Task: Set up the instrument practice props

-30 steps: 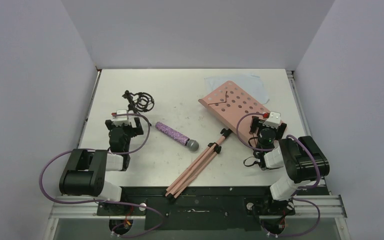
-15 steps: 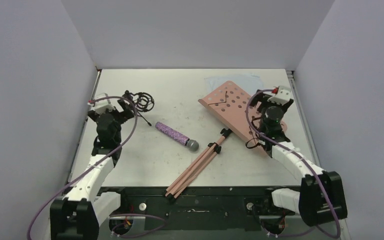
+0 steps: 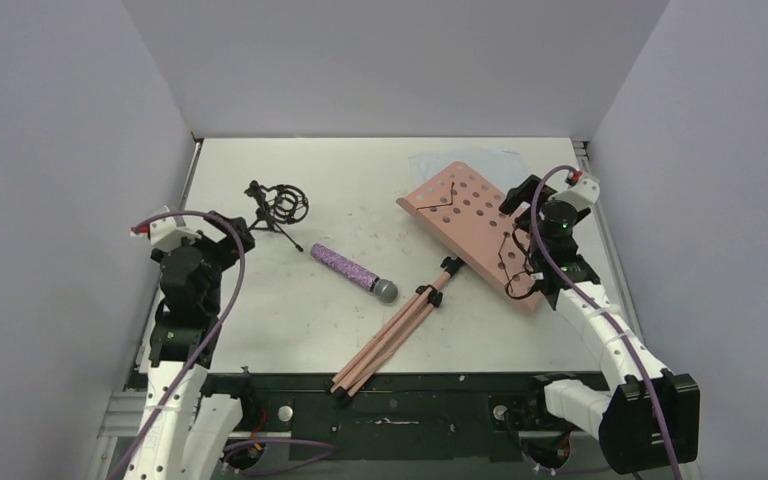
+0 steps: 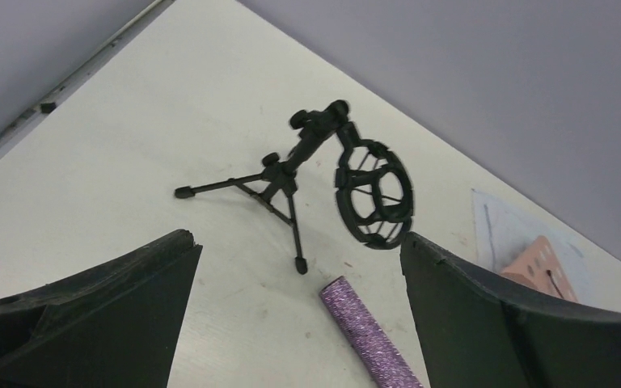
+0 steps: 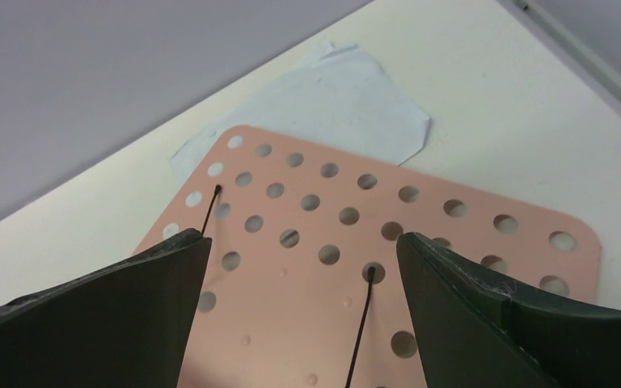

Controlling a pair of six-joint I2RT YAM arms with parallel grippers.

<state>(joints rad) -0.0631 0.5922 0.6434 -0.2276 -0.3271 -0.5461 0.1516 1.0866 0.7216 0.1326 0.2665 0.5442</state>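
The pink music stand lies flat, its perforated desk (image 3: pixel 470 225) (image 5: pixel 372 283) at the right and its folded legs (image 3: pixel 390 335) pointing toward the near edge. A pale blue sheet lies partly under the desk's far end. The purple glitter microphone (image 3: pixel 352 270) (image 4: pixel 368 339) lies mid-table, grey head toward me. The black tripod mic holder (image 3: pixel 278 205) (image 4: pixel 315 186) sits at the back left. My left gripper (image 3: pixel 228 233) (image 4: pixel 297 240) hangs open above the table, short of the holder. My right gripper (image 3: pixel 522 200) (image 5: pixel 303 240) is open over the desk, holding nothing.
Grey walls close in the table (image 3: pixel 360 180) on the left, back and right. A metal rail (image 3: pixel 588 170) runs along its right edge. A thin black wire page holder (image 5: pixel 360 331) lies on the desk between the right gripper's fingers.
Both arms have unfolded from their tucked pose. The left gripper swung out to the left, the right gripper moved back over the desk. Nothing on the table moved.
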